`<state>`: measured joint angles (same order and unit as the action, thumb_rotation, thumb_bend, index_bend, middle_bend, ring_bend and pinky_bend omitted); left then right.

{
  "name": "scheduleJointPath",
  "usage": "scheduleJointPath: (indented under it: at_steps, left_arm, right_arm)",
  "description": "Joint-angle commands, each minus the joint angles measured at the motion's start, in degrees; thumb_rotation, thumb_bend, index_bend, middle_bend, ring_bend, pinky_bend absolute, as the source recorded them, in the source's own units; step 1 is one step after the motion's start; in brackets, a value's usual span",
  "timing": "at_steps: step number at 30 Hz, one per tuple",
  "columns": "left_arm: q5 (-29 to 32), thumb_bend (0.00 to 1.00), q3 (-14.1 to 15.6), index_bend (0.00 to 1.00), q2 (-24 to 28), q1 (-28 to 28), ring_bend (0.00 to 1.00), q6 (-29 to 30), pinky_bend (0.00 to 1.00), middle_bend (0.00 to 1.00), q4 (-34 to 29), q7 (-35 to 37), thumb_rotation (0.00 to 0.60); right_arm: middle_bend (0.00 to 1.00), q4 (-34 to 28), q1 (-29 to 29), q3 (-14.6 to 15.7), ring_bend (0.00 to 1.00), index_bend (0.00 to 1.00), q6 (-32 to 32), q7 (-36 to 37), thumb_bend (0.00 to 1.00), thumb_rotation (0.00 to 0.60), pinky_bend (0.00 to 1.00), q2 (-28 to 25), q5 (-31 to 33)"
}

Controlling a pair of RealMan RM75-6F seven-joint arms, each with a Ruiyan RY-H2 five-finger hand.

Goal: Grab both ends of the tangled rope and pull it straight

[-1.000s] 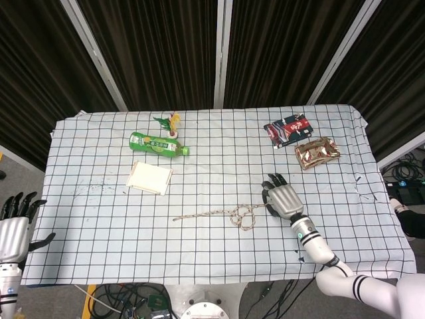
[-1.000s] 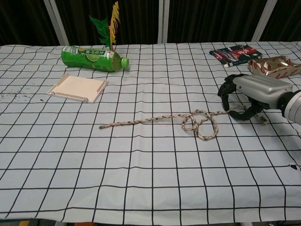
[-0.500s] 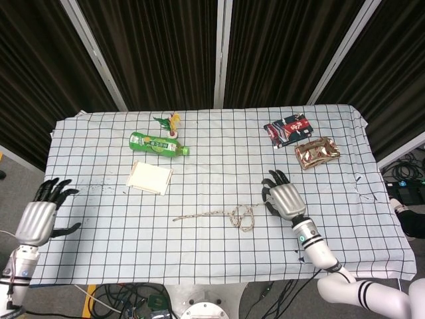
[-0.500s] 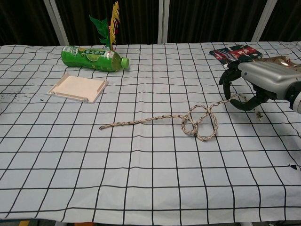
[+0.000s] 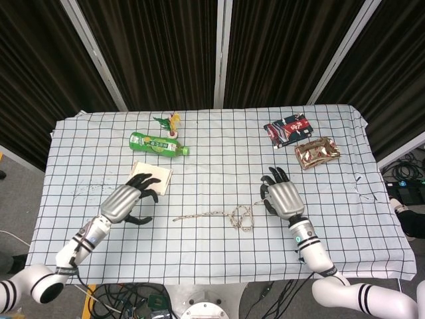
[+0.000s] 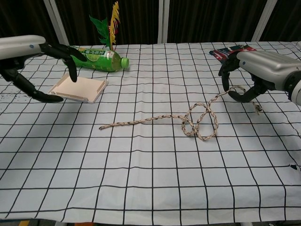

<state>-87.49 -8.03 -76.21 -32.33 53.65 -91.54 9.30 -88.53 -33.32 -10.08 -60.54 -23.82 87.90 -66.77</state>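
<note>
One rope (image 6: pixel 197 120), braided, lies near mid bench w/ a tangle of loops toward its right part; left end (image 6: pixel 101 127) free on the cloth, tail running right-up into the right hand (image 6: pixel 256 75). Right hand's fingers (image 6: pixel 225 70) curled around the rope's right end, holding it just off the bench; a short frayed bit (image 6: pixel 257 108) hangs below the hand. In head view the same hand (image 5: pixel 282 198) sits right beside the loops (image 5: pixel 240 218).

Left hand (image 5: pixel 129 199) hovers over the left part of the bench, fingers (image 6: pixel 70 59) spread wide, nothing in them; well apart from the rope's left end. In chest view it (image 6: pixel 28 56) hangs above the tray.

Other things, 1 each:
- flat cream tray (image 6: pixel 77 88), left of rope, partly under the left hand.
- green bottle (image 6: pixel 94 58) on its side, behind the tray.
- green/yellow plant sprig (image 6: pixel 109 26) just behind the bottle.
- dark red/blue packet (image 5: pixel 288 129), far right.
- shiny gold-brown packet (image 5: pixel 317 152), just beside the dark one.

Bench (image 6: pixel 141 188) covered w/ white cloth, black grid.
</note>
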Motion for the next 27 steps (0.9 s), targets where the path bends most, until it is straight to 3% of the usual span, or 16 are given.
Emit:
scheduleJointPath:
  at_steps: [1,12,27]
  left_arm:
    - [4.8,0.23,-0.79,0.49,-5.94,-2.03,0.0,-1.34,0.0,0.12,1.22,-6.35,0.6]
    - [10.42,0.26,0.36,0.52,-16.31,-2.74,0.0,2.02,0.0,0.07,3.85,-21.5,0.6]
    - [20.41,0.27,-0.95,0.53,-25.12,-5.45,0.0,1.61,0.0,0.07,8.14,-31.93,0.6]
  right_arm:
    - [0.23,-0.28,-0.15,0.08,0.0,0.63,-0.13,-0.36,0.47,0.6,0.0,0.06,0.21]
    - [0.23,0.33,-0.83,0.4,0.0,0.63,0.39,-0.27,0.48,0.6,0.0,0.46,1.13]
    - [0.23,1.39,-1.22,0.94,0.0,0.63,0.63,0.67,0.48,0.6,0.0,1.01,1.33]
